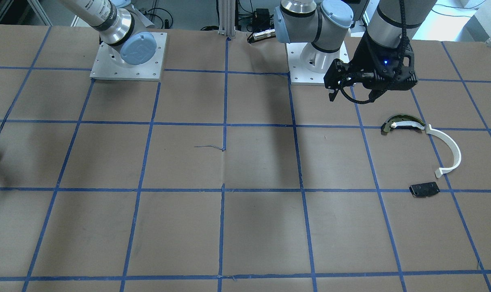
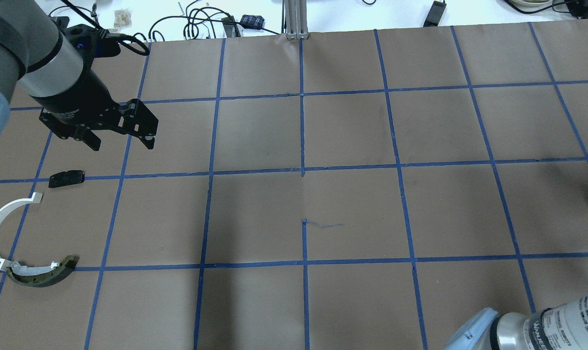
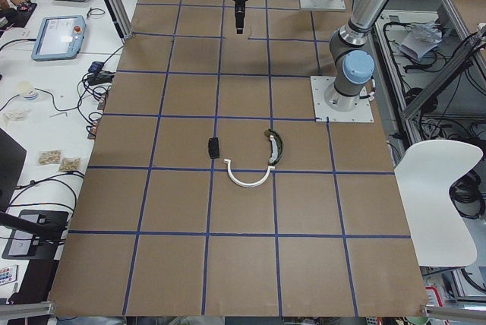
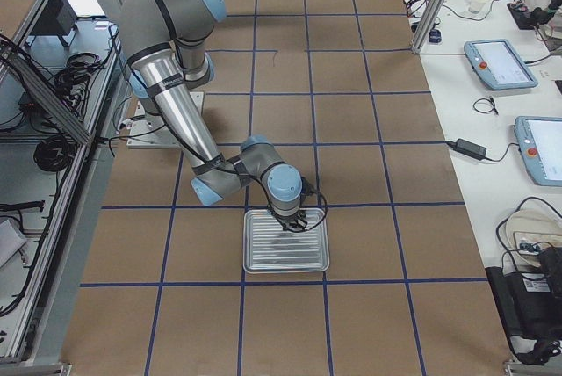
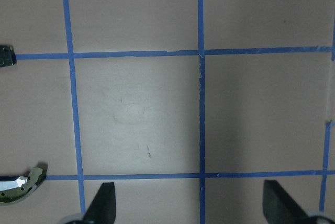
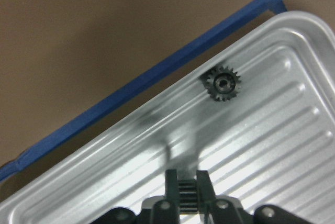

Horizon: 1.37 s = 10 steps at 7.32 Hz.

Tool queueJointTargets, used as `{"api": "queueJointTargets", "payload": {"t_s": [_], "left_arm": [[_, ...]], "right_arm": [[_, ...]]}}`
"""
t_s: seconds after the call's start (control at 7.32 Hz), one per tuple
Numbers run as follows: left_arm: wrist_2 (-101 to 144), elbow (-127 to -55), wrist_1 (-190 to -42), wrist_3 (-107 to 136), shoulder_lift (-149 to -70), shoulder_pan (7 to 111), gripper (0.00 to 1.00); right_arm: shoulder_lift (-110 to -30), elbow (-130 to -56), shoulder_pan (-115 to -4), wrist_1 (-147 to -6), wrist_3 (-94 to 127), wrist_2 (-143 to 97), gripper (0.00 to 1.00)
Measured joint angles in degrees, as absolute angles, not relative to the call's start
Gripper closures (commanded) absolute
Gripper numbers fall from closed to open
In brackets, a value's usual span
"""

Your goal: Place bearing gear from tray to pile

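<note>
— Taking the big things first, what sits on the brown counter point(image 2: 352, 209)?

— Blue tape squares cover it. The left arm point(image 2: 46, 73) hangs over one end. The right arm point(image 4: 176, 104) bends down low at the other end, over the tray point(image 4: 255, 267).

— And the pile point(image 3: 249, 184)?

— It lies at the left arm's end, well apart from the tray. It has three parts: a white arc point(image 1: 456, 151), a dark curved piece point(image 1: 403, 123) and a small black plate point(image 1: 424, 189). One end of the arc touches the dark piece. The plate lies near the arc's other end, but apart from it.

— How do the left fingers point(image 5: 102, 205) stand?

— They are spread wide, with nothing between them, above bare counter beside the pile.

— And the right fingers point(image 6: 171, 185)?

— They are narrow and pinch a bearing gear point(image 6: 187, 197) on its edge, over the tray's ridged floor. I cannot tell whether the gear touches the floor.

— Is anything else in the tray?

— A second gear point(image 6: 222, 83) lies flat, just inside the rim.
</note>
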State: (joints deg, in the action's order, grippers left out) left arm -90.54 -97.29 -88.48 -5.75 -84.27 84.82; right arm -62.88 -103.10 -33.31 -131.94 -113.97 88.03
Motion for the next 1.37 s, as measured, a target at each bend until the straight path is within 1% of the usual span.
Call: {"api": "queueJointTargets", "payload": {"t_s": [0.14, 0.27, 0.55, 0.68, 0.96, 1.23, 1.37], "left_arm": [[-90.48, -97.3, -88.2, -5.6, -84.38, 84.84, 0.0], [-90.46, -97.3, -87.96, -5.69, -84.43, 84.81, 0.0], [-90.42, -97.34, -87.88, -5.59, -84.4, 84.74, 0.0], [-90.39, -97.32, -87.88, -5.41, -84.38, 84.73, 0.0], [-90.4, -97.3, -87.85, -5.22, -84.34, 84.73, 0.0], [-90.34, -97.3, -87.84, -5.13, -84.33, 84.73, 0.0], [-90.3, -97.3, -87.87, -5.11, -84.32, 84.72, 0.0]], "right_arm": [[-64.67, -103.08, -33.43, -130.43, -113.16, 88.42, 0.89], [-68.24, -103.08, -33.97, -126.6, -110.42, 88.76, 0.88], [-78.25, -103.14, -38.17, -112.72, -97.7, 89.0, 0.88], [-83.89, -103.14, -42.52, -105.06, -88.84, 88.97, 0.88], [-92.42, -103.06, -56.35, -93.01, -65.56, 88.31, 0.88], [-94.82, -102.75, -72.67, -91.39, -40.77, 87.06, 0.87], [-94.1, -102.72, -79.41, -94.42, -29.34, 84.94, 0.87]]}}
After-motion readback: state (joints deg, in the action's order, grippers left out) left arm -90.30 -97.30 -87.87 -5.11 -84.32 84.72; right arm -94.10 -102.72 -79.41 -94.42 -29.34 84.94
